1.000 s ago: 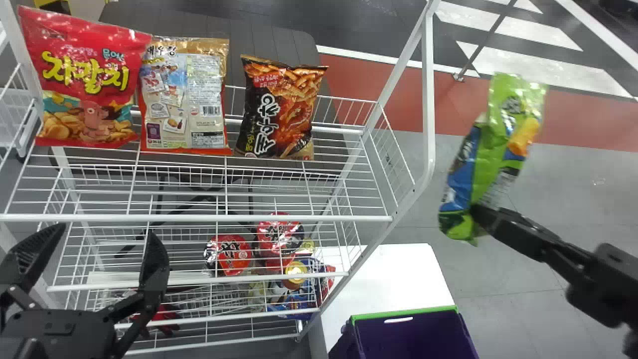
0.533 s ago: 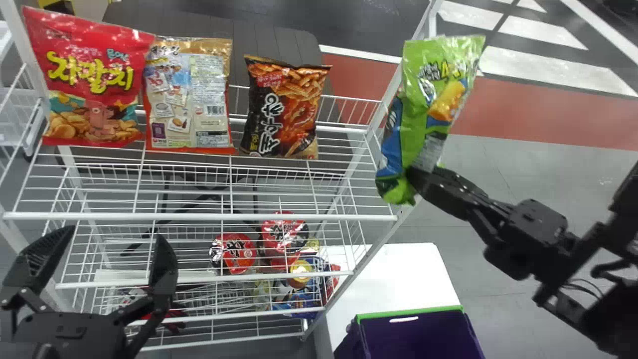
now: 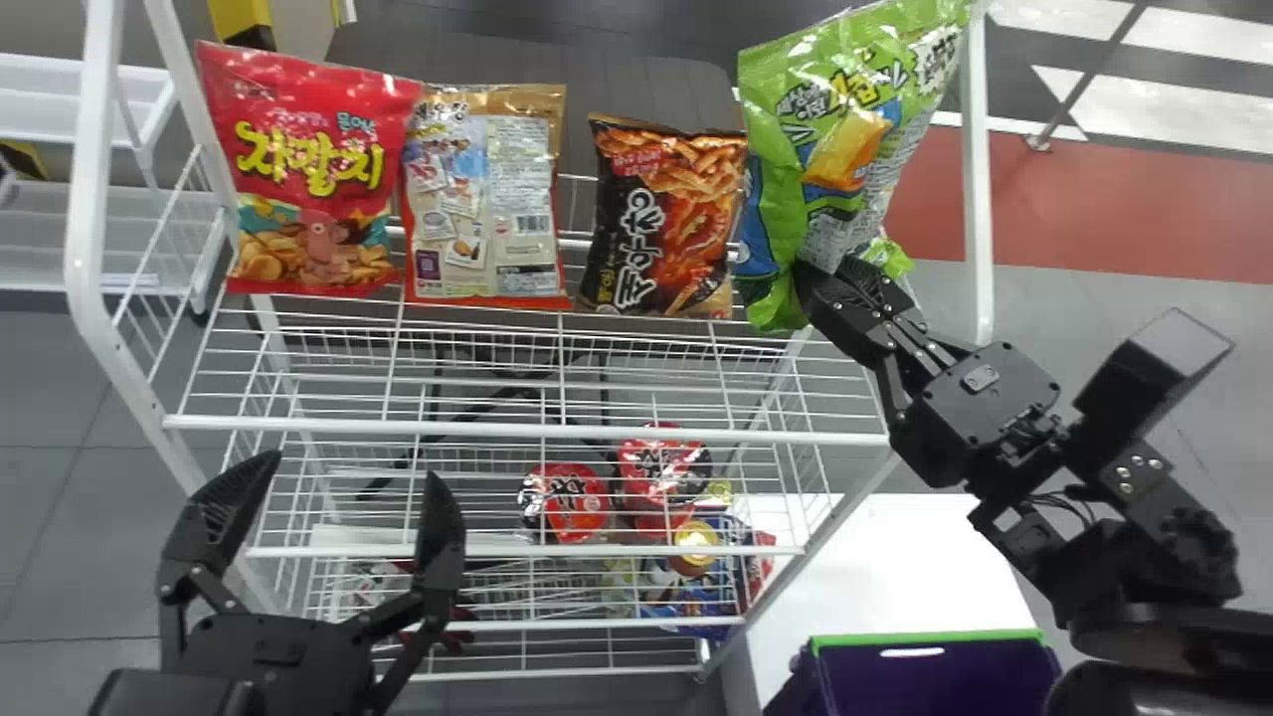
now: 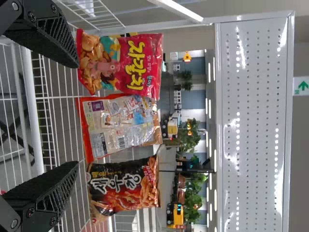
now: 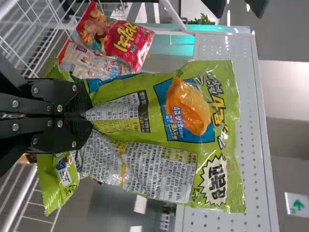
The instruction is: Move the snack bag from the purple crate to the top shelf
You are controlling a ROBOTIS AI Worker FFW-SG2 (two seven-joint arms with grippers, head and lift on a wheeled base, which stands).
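Note:
Near the head view's lower left, my left gripper (image 3: 343, 497) stands open in front of the rack, empty; in the left wrist view the left gripper (image 4: 77, 113) has its fingers wide apart. My right gripper (image 3: 811, 288) is shut on the lower part of the green snack bag (image 3: 825, 129), at the right end of the top shelf (image 3: 636, 433). The bag leans to the right, just right of the black snack bag. In the right wrist view the right gripper (image 5: 87, 116) pinches the green bag (image 5: 169, 111). The purple crate (image 3: 935, 676) sits at lower right.
Red (image 3: 308, 169), beige (image 3: 484, 199) and black (image 3: 666, 219) snack bags stand in a row on the top shelf. A white rack post (image 3: 978, 179) rises right of the green bag. Cup noodles (image 3: 567, 502) lie lower down. A white table (image 3: 895, 567) stands by the crate.
The right gripper has carried the green bag left, from beyond the rack's right side to beside the black bag. The rack and the left gripper now appear farther right in the head view.

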